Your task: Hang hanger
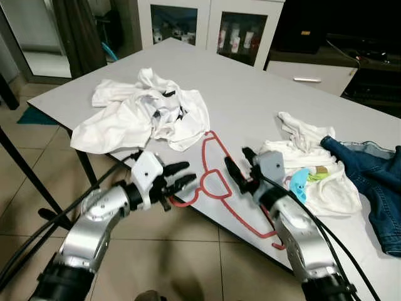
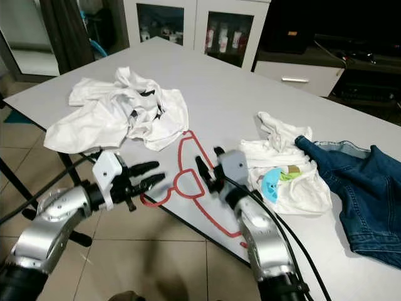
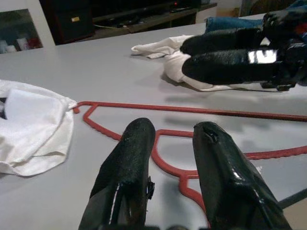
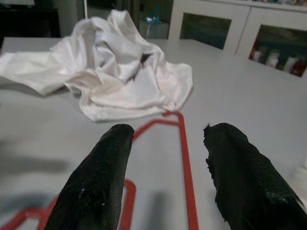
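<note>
Hovering both grippers, left (image 1: 178,175) and right (image 1: 237,170), fingers apart, over the red hanger (image 1: 216,182) lying flat at the table's (image 1: 250,94) near edge; nothing grasped, hanging remains.

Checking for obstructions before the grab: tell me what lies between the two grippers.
The red hanger's hook loop lies on the table between the left gripper and the right gripper; the left eye view shows it.
</note>
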{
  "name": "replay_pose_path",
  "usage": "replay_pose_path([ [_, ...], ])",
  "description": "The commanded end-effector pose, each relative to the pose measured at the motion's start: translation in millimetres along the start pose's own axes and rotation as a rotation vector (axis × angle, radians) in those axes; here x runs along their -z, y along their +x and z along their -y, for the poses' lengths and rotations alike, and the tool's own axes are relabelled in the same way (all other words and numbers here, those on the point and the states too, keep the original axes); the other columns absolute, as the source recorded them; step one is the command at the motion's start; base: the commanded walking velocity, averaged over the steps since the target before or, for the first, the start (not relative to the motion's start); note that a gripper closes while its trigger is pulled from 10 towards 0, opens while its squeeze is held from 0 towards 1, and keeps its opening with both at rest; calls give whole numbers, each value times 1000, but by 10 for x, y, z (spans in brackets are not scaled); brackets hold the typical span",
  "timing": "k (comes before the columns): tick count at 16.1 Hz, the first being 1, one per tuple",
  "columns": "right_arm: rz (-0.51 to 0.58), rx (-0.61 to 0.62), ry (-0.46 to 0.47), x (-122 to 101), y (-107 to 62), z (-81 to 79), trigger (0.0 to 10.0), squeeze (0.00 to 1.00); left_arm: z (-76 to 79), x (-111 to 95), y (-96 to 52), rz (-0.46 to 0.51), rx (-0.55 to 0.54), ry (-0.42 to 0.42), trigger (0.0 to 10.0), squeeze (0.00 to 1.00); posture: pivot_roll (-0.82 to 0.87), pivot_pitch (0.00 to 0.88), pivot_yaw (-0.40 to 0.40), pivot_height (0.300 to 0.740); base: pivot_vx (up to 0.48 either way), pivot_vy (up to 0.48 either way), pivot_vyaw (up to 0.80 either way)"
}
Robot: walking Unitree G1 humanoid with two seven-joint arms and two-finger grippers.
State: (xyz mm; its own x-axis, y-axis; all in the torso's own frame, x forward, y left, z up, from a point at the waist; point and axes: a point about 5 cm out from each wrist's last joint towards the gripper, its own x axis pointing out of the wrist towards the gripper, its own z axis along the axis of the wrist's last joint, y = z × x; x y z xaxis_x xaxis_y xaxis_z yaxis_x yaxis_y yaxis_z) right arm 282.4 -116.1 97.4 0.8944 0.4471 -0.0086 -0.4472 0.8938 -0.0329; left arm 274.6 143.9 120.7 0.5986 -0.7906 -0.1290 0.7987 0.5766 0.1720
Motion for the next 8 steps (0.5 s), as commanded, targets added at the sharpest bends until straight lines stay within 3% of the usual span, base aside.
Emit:
replay_pose_path([
  [1, 5, 13, -2, -24, -37, 19, 10000, 0, 68, -32, 42, 16, 17, -3, 10000, 0, 85, 23, -58, 723, 0, 0, 0],
  [2, 0, 9, -8, -10, -56, -3, 10000, 0, 97, -25, 72, 44, -14, -27, 10000, 0, 85, 23, -59, 723, 0, 0, 0],
  [4, 4, -7, -18, -8, -89, -63, 10000, 0, 25, -50, 141, 172, -261, -146, 10000, 0, 79, 21, -57, 723, 0, 0, 0],
  [5, 12, -9, -29, -17, -103, -69, 10000, 0, 27, -74, 140, 212, -323, -188, 10000, 0, 81, 20, -59, 723, 0, 0, 0],
  [8, 20, 7, -21, -31, -121, -54, 10000, 0, 76, -69, 147, 197, -303, -198, 10000, 0, 85, 19, -62, 723, 0, 0, 0],
])
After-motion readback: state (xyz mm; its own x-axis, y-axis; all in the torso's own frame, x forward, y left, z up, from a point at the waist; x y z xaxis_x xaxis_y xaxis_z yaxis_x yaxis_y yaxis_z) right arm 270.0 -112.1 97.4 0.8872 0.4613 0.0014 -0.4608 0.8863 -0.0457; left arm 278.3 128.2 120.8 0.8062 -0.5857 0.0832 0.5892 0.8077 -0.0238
